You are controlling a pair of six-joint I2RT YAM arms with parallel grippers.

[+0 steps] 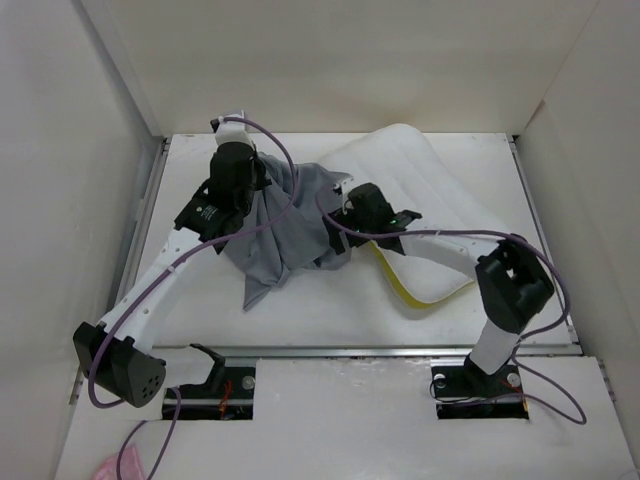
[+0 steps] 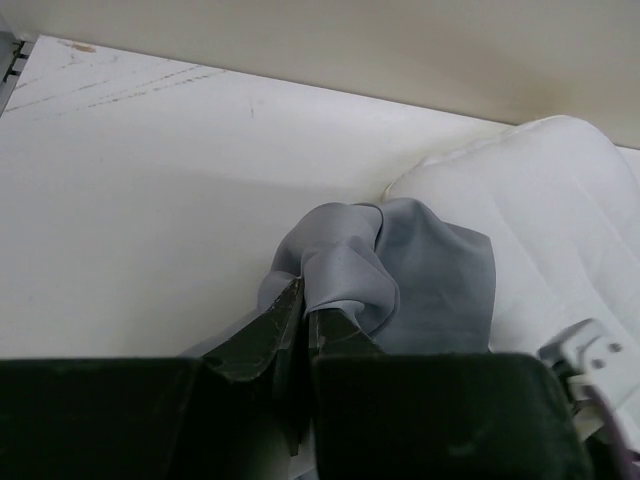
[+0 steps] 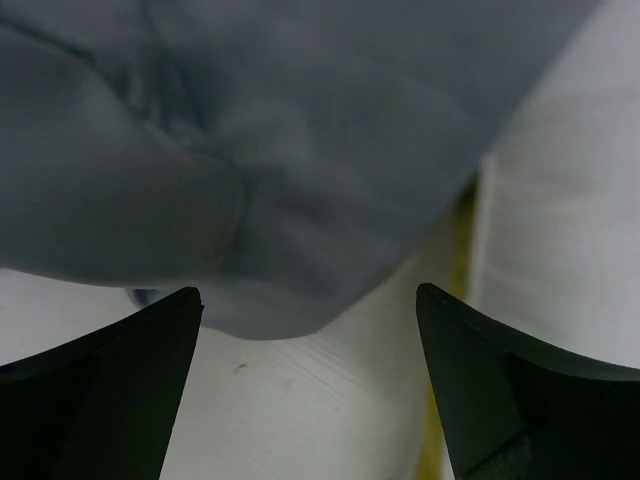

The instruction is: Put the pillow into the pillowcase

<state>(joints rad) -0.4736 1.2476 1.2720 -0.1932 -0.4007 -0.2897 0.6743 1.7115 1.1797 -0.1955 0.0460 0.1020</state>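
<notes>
L claw (image 2: 303,300): clamps pillowcase (image 2: 420,270) bunch;
R claw (image 3: 308,292): wide, holds nothing;
pillow (image 1: 420,185): on desk (image 1: 330,310), touching pillowcase

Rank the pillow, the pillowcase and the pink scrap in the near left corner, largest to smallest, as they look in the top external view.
1. The pillow, even though it is partly covered by the pillowcase.
2. The pillowcase, bunched up.
3. The pink scrap, clearly smallest and cut off by the frame edge.

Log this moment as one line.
left gripper: shut on pillowcase | right gripper: open, at pillowcase edge | pillow: mostly uncovered
</notes>
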